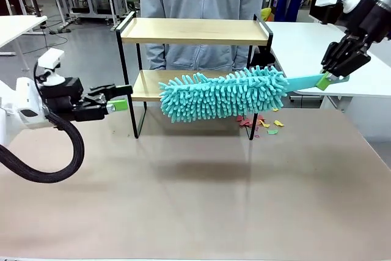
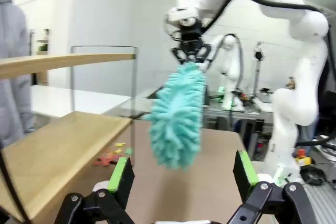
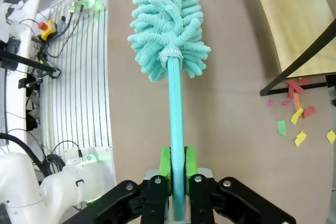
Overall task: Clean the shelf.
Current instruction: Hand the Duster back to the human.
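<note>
The shelf (image 1: 194,30) is being kept at the far edge of the table (image 1: 195,200), near the middle, with a person in a grey hooded top (image 1: 201,4) standing just behind it. Its two light wooden boards are being carried by a thin black frame.

A teal fluffy duster (image 1: 223,95) is being held by its flat handle in the right gripper (image 1: 335,76), whose green pads are being pressed tight against both sides of the handle, as is being shown in the right wrist view (image 3: 177,169). The duster head is being held in the air in front of the shelf's lower board, with its shadow being cast on the table below; whether the fibres are touching the board cannot be told.

The left gripper (image 1: 116,98) is being held level near the left edge of the table, just beside the shelf's left front leg, with its jaws spread wide and nothing between them (image 2: 181,174).

Scraps of coloured paper (image 1: 261,123) are being left on the table by the shelf's right front leg (image 3: 296,114).
</note>
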### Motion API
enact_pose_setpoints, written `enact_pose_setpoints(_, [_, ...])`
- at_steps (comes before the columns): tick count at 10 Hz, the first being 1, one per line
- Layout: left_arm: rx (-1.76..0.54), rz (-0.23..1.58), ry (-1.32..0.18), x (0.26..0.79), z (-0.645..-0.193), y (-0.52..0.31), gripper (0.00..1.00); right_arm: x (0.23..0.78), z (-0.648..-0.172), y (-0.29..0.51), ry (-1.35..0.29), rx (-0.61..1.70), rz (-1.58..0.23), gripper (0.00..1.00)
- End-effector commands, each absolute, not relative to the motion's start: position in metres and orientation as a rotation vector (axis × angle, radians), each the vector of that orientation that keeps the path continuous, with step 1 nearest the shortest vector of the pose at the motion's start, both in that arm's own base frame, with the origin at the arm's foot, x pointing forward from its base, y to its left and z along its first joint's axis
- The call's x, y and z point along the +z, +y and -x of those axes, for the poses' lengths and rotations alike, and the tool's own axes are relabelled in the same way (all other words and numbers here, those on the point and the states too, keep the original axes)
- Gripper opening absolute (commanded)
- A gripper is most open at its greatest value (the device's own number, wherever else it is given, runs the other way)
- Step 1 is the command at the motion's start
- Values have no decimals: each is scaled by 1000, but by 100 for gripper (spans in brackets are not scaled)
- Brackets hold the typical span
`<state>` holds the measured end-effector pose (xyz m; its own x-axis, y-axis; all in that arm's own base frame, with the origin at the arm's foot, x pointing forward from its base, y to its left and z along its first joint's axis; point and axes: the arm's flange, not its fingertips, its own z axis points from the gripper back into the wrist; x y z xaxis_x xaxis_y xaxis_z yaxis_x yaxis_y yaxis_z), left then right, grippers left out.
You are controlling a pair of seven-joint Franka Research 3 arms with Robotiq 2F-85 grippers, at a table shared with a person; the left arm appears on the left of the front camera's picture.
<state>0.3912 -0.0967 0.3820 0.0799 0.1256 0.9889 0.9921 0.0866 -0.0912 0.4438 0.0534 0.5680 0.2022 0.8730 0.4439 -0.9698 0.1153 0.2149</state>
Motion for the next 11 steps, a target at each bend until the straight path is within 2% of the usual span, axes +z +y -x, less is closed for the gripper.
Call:
enact_pose_setpoints(1, [-1085, 1329, -1193, 377, -391, -104, 100, 569, -444, 53, -233, 1369, -512, 13])
enact_pose_setpoints(11, [-1071, 1314, -1190, 368, -422, -184, 100, 569, -444, 53, -233, 1369, -512, 13])
